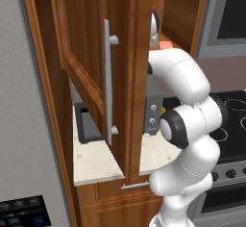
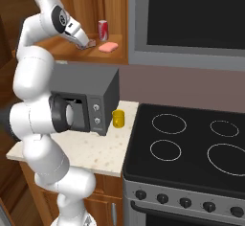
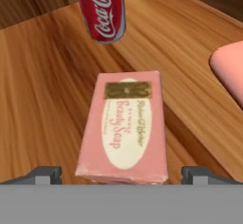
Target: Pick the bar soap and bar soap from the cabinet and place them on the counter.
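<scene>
I see my gripper [image 3: 121, 174] spread apart, one finger either side of the boxed soap [image 3: 124, 128], seemingly not touching it, on the cabinet [image 3: 42, 80] shelf.

Inside the cabinet [image 2: 91, 9], the hand [image 3: 121, 173] sits low over the wooden shelf with its two fingertips spread wide, one on each side of the boxed soap [image 3: 124, 126], so bare shelf lies open along both long sides of the box. Straight ahead a red soda can [image 3: 102, 9] stands upright just past the box's far end and blocks that line. To the right, a second pink soap [image 3: 230, 69] lies apart from the box with a strip of free shelf between them. The open cabinet door [image 1: 91, 62] hangs over the worktop [image 1: 96, 161], closing off the arm's left side.
</scene>
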